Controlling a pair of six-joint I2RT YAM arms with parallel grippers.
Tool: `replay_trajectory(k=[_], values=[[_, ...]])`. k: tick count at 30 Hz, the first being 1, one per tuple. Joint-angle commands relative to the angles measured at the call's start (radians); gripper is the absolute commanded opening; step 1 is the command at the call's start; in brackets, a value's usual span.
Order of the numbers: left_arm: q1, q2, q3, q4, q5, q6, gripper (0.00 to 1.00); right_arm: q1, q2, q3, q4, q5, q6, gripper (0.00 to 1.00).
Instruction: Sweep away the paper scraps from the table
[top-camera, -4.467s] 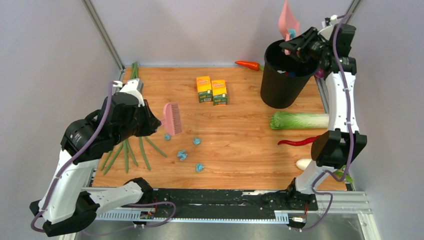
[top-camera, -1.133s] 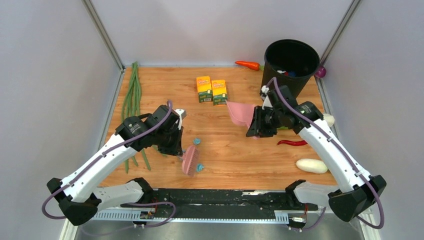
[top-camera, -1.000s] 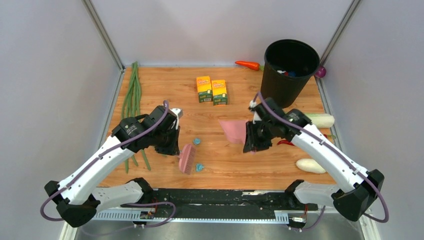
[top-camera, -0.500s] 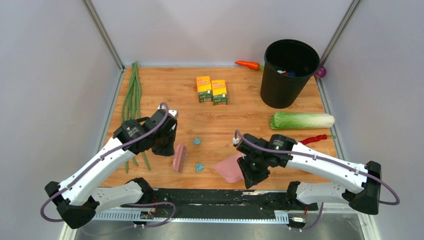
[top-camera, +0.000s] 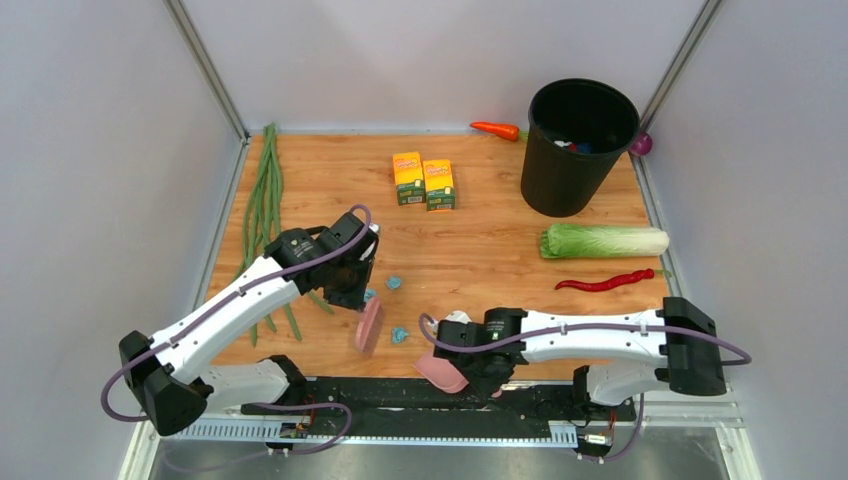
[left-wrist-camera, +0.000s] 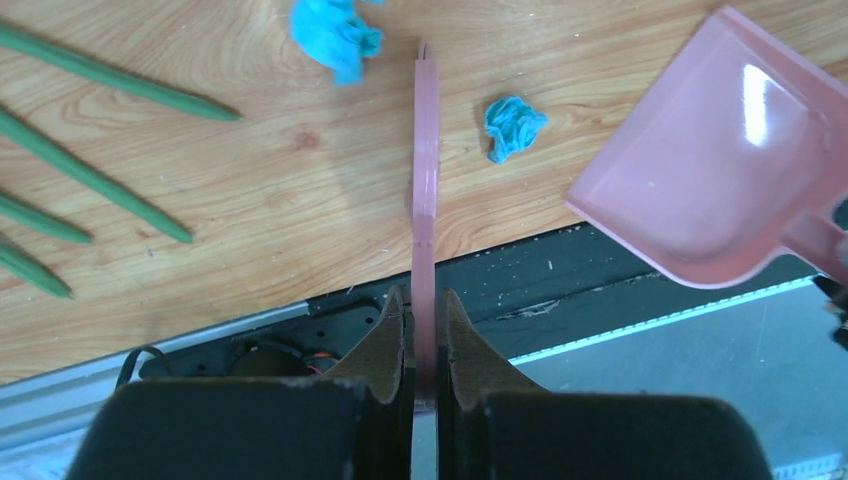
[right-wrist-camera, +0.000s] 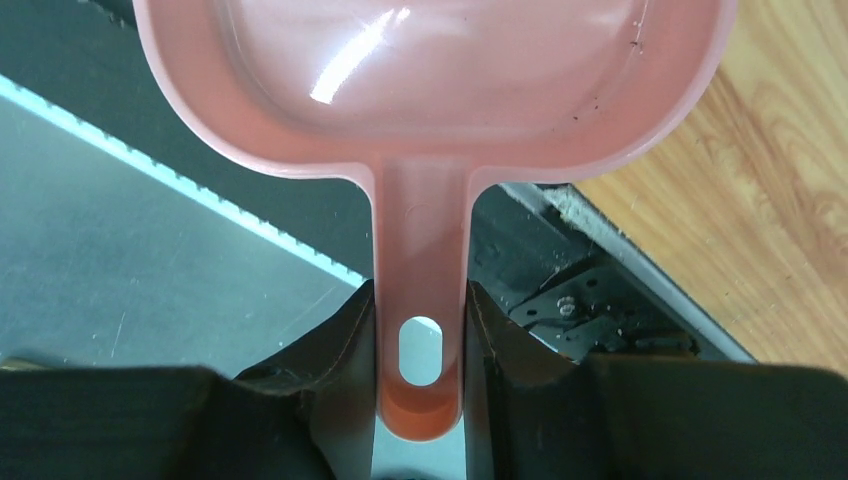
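Paper scraps (top-camera: 399, 333): two in clear view close to the worktop's (top-camera: 480, 200) near edge, with a possible third half hidden by the left arm. They look like light, soft wads that would skid or roll, so push them rather than pinch. Left pincer (left-wrist-camera: 425, 300) clenched on the one brush (left-wrist-camera: 426, 150). Right pincer (right-wrist-camera: 420, 300) clamped on the handle of the one dustpan (right-wrist-camera: 430, 80), which straddles the near edge.

The dustpan (top-camera: 441, 372) moved from the bin (top-camera: 560, 185) to the table's (top-camera: 480, 250) near edge.
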Motion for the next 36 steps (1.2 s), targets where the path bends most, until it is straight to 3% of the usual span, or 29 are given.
replay_trajectory(k=[1,18,36], values=[[-0.002,0.043,0.021,0.077,0.030,0.059,0.00,0.005,0.053,0.049,0.111,0.067,-0.062,0.00],[-0.002,0.136,0.022,0.104,0.167,0.122,0.00,0.007,0.134,-0.017,0.369,0.065,-0.157,0.00],[-0.002,0.026,0.004,0.089,0.242,0.084,0.00,0.005,0.203,-0.030,0.439,0.105,-0.146,0.00]])
